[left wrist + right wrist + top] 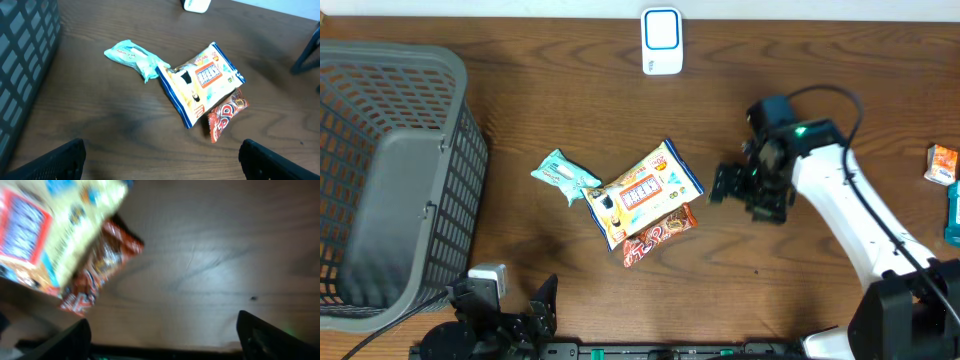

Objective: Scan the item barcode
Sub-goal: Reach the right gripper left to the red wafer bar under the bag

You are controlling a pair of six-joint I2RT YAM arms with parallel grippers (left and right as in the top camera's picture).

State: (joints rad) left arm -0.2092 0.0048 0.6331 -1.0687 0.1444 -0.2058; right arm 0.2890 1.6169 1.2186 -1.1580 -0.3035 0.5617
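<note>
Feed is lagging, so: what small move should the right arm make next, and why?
Probably ease the right end effector left toward the near edge of the yellow snack bag: its jaws stand open beside the bag, holding nothing, and the bag overlaps the red packet.

Three packets lay clustered mid-table: a teal packet (565, 176), a yellow-and-blue bag (645, 192) and a red wrapper (658, 236) touching the bag's lower edge. The right gripper (720, 185) hovered just beside the bag, apart from it. A white scanner (661, 40) stood at the far edge and a grey basket (440, 160) at the left.
</note>
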